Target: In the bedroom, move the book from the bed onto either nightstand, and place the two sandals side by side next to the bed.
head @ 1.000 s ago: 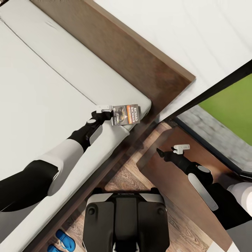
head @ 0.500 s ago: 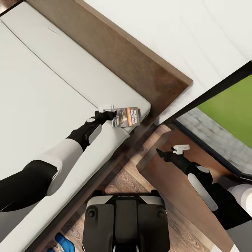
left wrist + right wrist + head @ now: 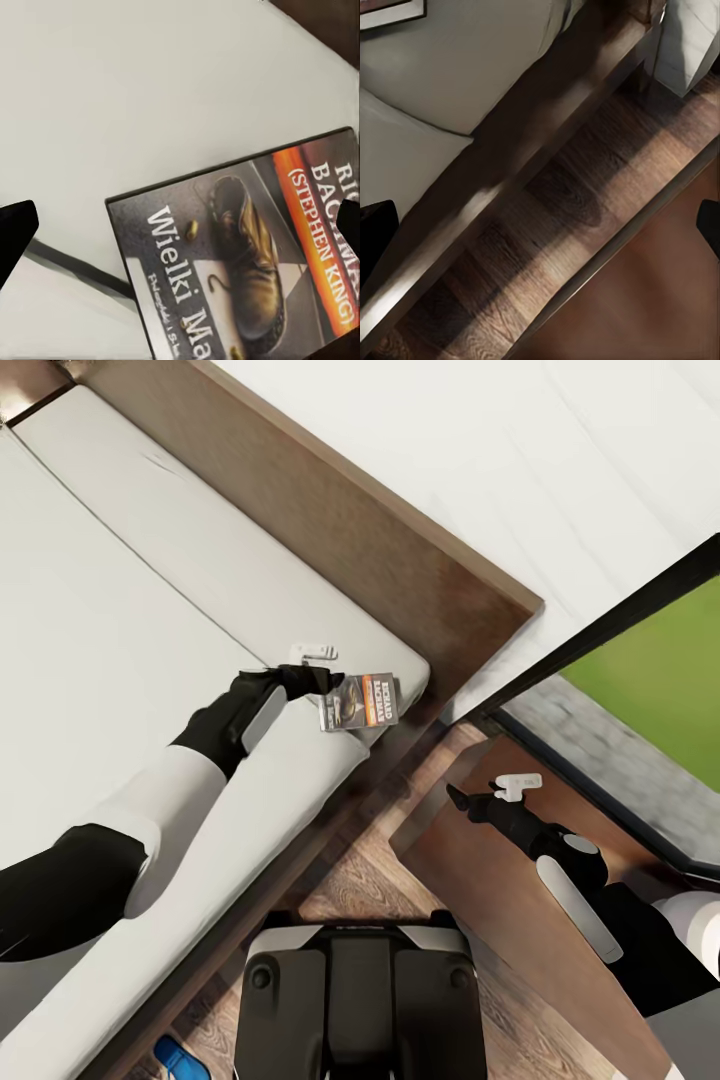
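A plain white wall (image 3: 520, 470) runs diagonally behind a dark brown wooden headboard (image 3: 380, 550). A black-framed window (image 3: 610, 625) reaches down to the floor, showing bright green grass (image 3: 665, 680) and grey paving (image 3: 610, 750) outside. The floor is brown wood planks (image 3: 350, 880) with visible grain, shadowed in the narrow strip beside the furniture. Light is uneven, with bright patches and distinct shadows.
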